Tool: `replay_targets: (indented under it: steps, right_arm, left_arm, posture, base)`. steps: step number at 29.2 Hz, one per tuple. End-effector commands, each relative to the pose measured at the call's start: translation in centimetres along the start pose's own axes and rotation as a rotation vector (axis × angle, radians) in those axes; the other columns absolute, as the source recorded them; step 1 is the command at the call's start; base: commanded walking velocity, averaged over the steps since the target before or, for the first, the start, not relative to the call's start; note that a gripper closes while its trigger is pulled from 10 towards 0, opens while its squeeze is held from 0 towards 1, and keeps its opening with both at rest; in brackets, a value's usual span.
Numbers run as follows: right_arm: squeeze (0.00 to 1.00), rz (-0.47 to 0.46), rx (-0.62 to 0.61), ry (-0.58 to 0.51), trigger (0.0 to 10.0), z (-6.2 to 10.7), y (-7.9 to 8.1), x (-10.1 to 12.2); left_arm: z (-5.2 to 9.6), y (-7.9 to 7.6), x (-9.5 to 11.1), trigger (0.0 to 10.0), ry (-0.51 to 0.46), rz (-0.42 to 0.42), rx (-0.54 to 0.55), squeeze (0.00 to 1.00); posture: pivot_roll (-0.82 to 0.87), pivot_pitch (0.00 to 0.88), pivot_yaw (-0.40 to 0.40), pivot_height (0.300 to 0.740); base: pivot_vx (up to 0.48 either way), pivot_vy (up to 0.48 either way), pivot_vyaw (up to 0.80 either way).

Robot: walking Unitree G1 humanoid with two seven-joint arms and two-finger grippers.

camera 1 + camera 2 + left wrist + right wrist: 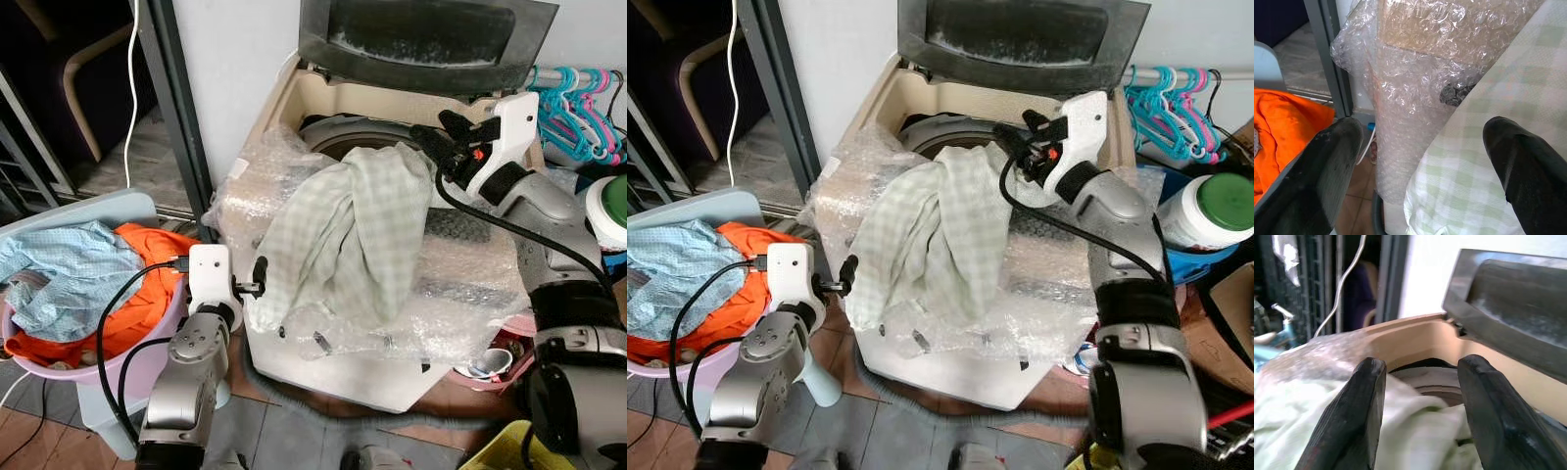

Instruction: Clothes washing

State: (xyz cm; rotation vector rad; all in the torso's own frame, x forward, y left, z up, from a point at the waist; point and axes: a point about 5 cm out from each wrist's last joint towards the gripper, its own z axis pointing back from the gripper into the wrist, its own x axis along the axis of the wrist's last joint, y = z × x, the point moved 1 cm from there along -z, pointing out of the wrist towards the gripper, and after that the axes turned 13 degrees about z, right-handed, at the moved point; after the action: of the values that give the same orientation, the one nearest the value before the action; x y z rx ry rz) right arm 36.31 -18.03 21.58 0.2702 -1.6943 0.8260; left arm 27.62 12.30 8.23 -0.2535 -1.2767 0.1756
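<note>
A pale green checked cloth hangs over the front rim of the top-loading washing machine, whose lid stands up. Bubble wrap covers the machine's top and front. My right gripper hovers over the tub opening at the cloth's upper end, open, fingers apart with the cloth just beneath them. My left gripper is low at the machine's front left, open beside the cloth's hanging edge. A pink basin to the left holds an orange garment and a light blue one.
A dark door frame stands left of the machine. Plastic hangers and a white jar with a green lid are on the right. A grey drain hose lies on the tiled floor in front.
</note>
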Motion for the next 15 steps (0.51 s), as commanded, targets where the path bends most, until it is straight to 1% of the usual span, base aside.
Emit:
replay_targets:
  steps: [1, 2, 3, 5, 6, 7, 8, 10, 11, 12, 15]
  right_arm:
    - [1.0, 0.033, 0.176, -0.005, 10.0, -0.1, 2.6, 0.2]
    - [1.0, 0.033, 0.176, -0.005, 10.0, -0.1, 2.6, 0.2]
    - [1.0, 0.051, 0.212, 0.007, 10.0, -0.1, 3.7, -0.2]
    - [1.0, 0.104, 0.234, 0.037, 10.0, -0.2, 4.9, -1.0]
    - [1.0, 0.12, 0.234, 0.049, 10.0, -0.3, 5.3, -1.3]
    - [1.0, 0.12, 0.234, 0.049, 10.0, -0.3, 5.3, -1.3]
    - [1.0, 0.199, 0.2, 0.127, 10.0, -0.5, 6.2, -2.8]
    - [1.0, 0.26, 0.189, 0.181, 10.0, -0.4, 6.9, -3.8]
    - [1.0, 0.275, 0.189, 0.192, 10.0, -0.4, 7.1, -4.0]
    - [1.0, 0.283, 0.132, 0.233, 10.0, -0.4, 7.2, -4.7]
    - [1.0, 0.295, 0.09, 0.26, 10.0, -0.4, 7.6, -5.2]
  left_arm:
    - [0.1, -0.2, 0.0, 10.0, 0.006, -0.006, -0.013, 0.0]
    - [0.1, -0.2, 0.0, 10.0, 0.006, -0.006, -0.013, 0.0]
    - [0.1, -0.2, -0.1, 10.0, 0.006, -0.006, -0.012, 0.0]
    - [0.1, -0.2, -0.1, 10.0, 0.006, -0.004, -0.01, 0.0]
    - [0.1, -0.2, 0.0, 10.0, 0.006, -0.003, -0.01, 0.0]
    - [0.1, -0.2, 0.0, 10.0, 0.006, -0.003, -0.01, 0.0]
    - [0.2, -0.2, 0.0, 10.0, 0.006, -0.003, -0.009, 0.0]
    - [0.2, -0.2, 0.0, 10.0, 0.006, -0.003, -0.009, 0.0]
    - [0.2, -0.2, -0.1, 10.0, 0.007, -0.003, -0.009, 0.0]
    - [0.2, -0.2, -0.1, 10.0, 0.009, -0.001, -0.009, 0.0]
    - [0.2, -0.2, -0.1, 10.0, 0.011, -0.001, -0.013, 0.0]
  posture:
    - [-0.04, 0.027, -0.03, 0.74]
    - [-0.04, 0.027, -0.03, 0.74]
    - [-0.04, 0.027, -0.03, 0.74]
    - [-0.04, 0.027, -0.03, 0.74]
    - [-0.04, 0.027, -0.033, 0.74]
    - [-0.04, 0.027, -0.033, 0.74]
    - [-0.03, 0.026, -0.035, 0.74]
    - [-0.03, 0.025, -0.035, 0.74]
    - [-0.03, 0.025, -0.035, 0.74]
    - [-0.03, 0.025, -0.035, 0.74]
    - [-0.03, 0.023, -0.036, 0.74]
  base:
    - [0.0, 0.0, 0.0]
    - [0.0, 0.0, 0.0]
    - [0.0, 0.0, 0.0]
    - [0.0, 0.0, 0.0]
    - [0.0, 0.0, 0.0]
    - [0.0, 0.0, 0.0]
    - [0.0, 0.0, 0.0]
    - [0.0, 0.0, 0.0]
    - [0.0, 0.0, 0.0]
    - [0.0, 0.0, 0.0]
    - [0.0, 0.0, 0.0]
